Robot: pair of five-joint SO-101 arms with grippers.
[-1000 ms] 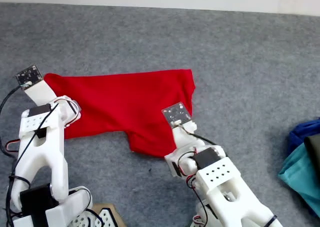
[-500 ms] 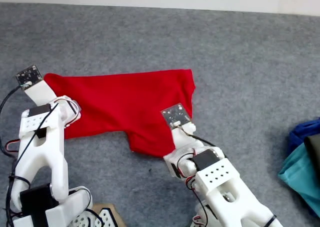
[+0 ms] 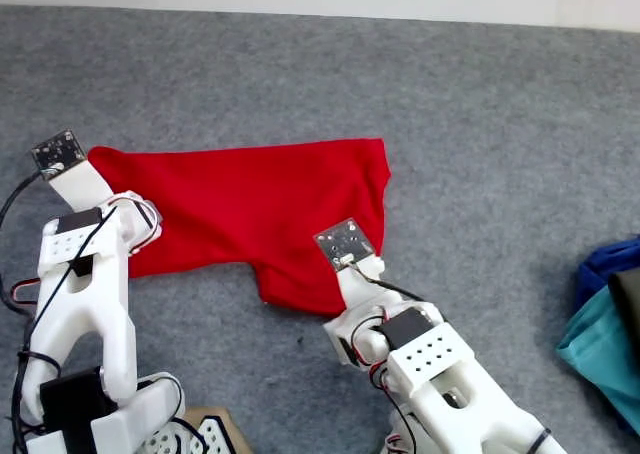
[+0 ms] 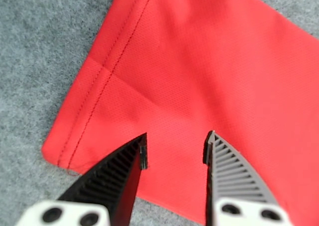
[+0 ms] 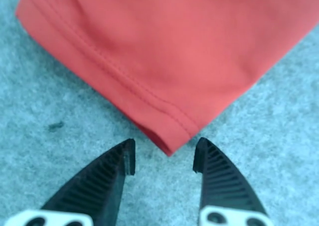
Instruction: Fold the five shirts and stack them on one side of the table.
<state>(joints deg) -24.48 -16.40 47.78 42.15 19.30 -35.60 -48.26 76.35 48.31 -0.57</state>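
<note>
A red shirt [image 3: 250,209] lies spread flat on the grey table, partly folded. My left gripper [image 4: 175,149] hangs open just above its left hemmed corner [image 4: 75,136], with nothing between the fingers. In the high view the left arm [image 3: 85,264] stands at the shirt's left end. My right gripper [image 5: 164,154] is open and low over the shirt's near corner [image 5: 169,145], which points into the gap between the fingertips. The right arm [image 3: 420,359] comes in from the near edge to that corner [image 3: 295,299].
A pile of blue and teal shirts [image 3: 610,324] sits at the right edge of the table. Bare grey surface [image 3: 480,124] stretches behind and to the right of the red shirt. A brown cardboard piece [image 3: 205,419] shows by the left arm's base.
The right arm has drawn back a little toward the near edge and slightly left. The left arm and the red shirt have not moved.
</note>
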